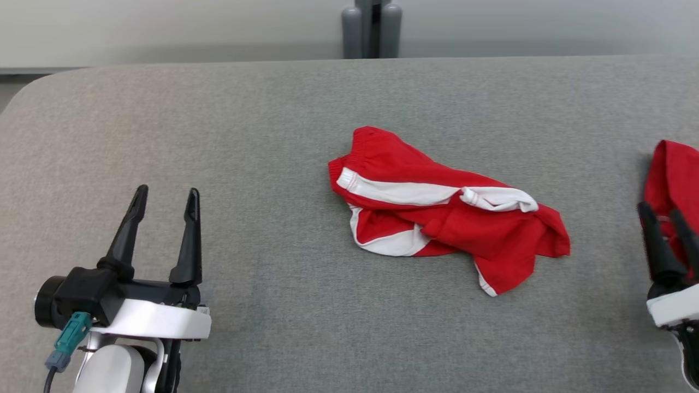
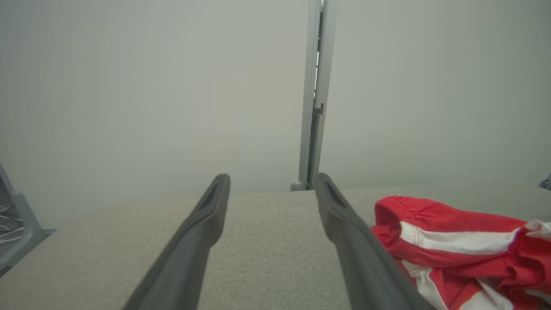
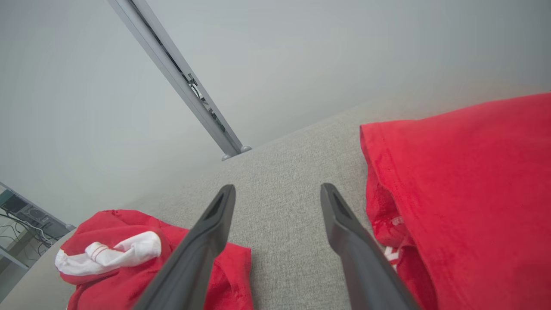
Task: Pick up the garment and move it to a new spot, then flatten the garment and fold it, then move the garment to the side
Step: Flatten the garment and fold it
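A crumpled red garment with white stripes (image 1: 448,218) lies in the middle of the grey table (image 1: 218,136); it also shows at the right of the left wrist view (image 2: 452,241) and at the lower left of the right wrist view (image 3: 129,258). My left gripper (image 1: 167,191) hovers open and empty at the lower left, well apart from it (image 2: 271,177). At the right edge my right gripper (image 1: 659,210) is open, with bare table between its fingers (image 3: 277,187). A second, plain red garment (image 1: 674,185) lies just beyond and right of it (image 3: 465,185).
A grey post (image 1: 371,27) rises behind the table's far edge, in front of a pale wall. The table's far left corner is rounded (image 1: 33,87). Bare grey cloth stretches between the left gripper and the striped garment.
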